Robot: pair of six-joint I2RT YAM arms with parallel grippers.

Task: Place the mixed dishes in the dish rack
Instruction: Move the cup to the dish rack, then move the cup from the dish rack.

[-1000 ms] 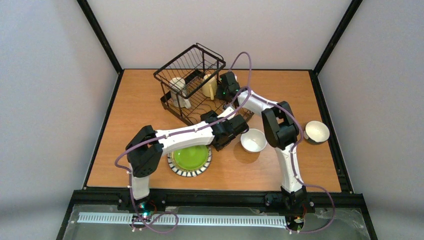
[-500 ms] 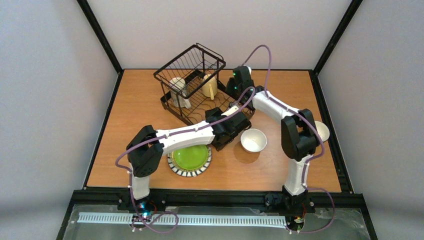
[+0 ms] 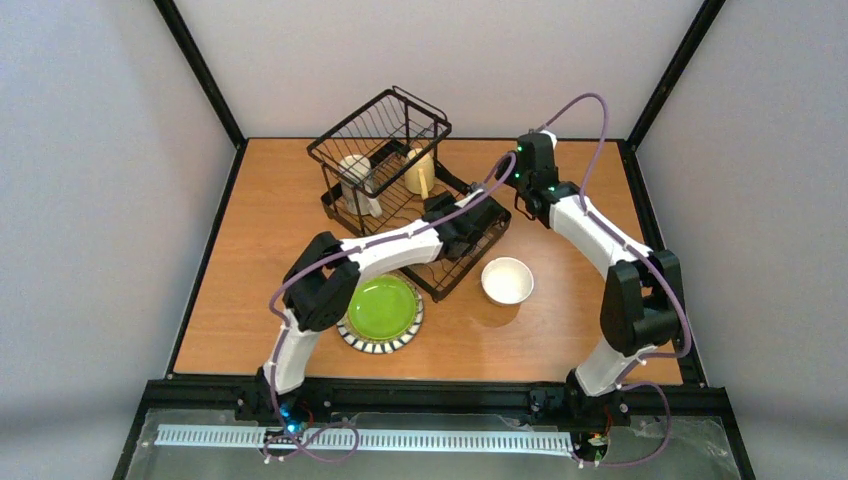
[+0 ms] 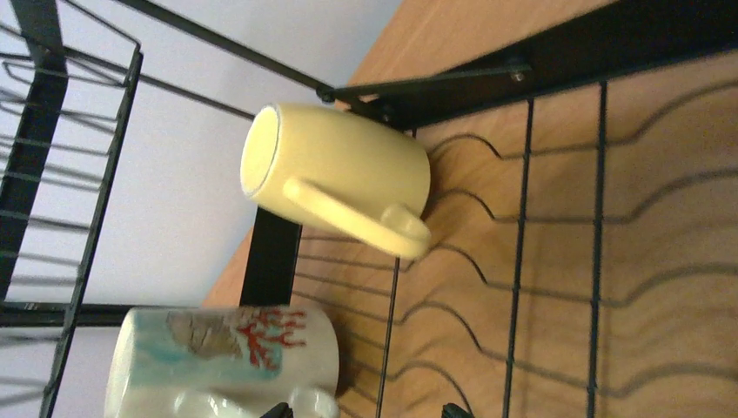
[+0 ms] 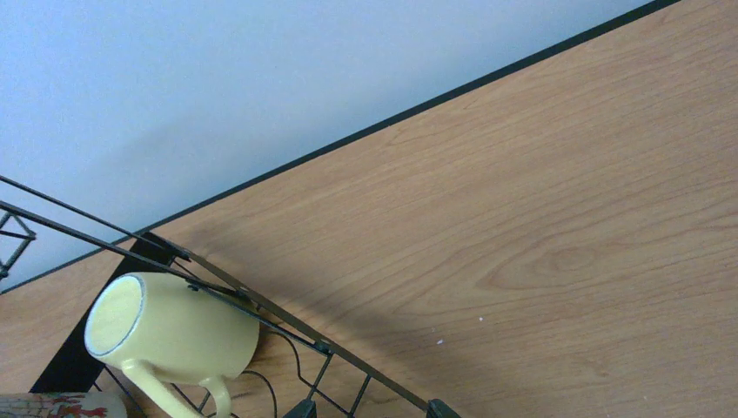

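Note:
The black wire dish rack (image 3: 331,150) stands at the back of the table. A cream mug (image 3: 420,172) and a white mug (image 3: 357,186) with a teal band and red coral print lie inside it. My left gripper (image 3: 450,215) hovers open over the rack's slotted base (image 4: 530,218). In its view the cream mug (image 4: 335,178) lies ahead and the printed mug (image 4: 226,361) sits by the left fingertip. My right gripper (image 3: 508,180) hangs open beside the rack's right edge (image 5: 261,305), with the cream mug (image 5: 165,335) to its left. A lime-green plate (image 3: 382,308) and a white bowl (image 3: 507,281) rest on the table.
The table's black frame (image 3: 630,150) and grey walls close in the back and sides. The right arm's elbow (image 3: 640,300) stands over the table's right side. The left arm (image 3: 380,250) stretches across the plate's far edge toward the rack.
The right arm has drawn back from the cream mug and swung right, its elbow moving out to the right edge. The left arm has reached further over the rack base.

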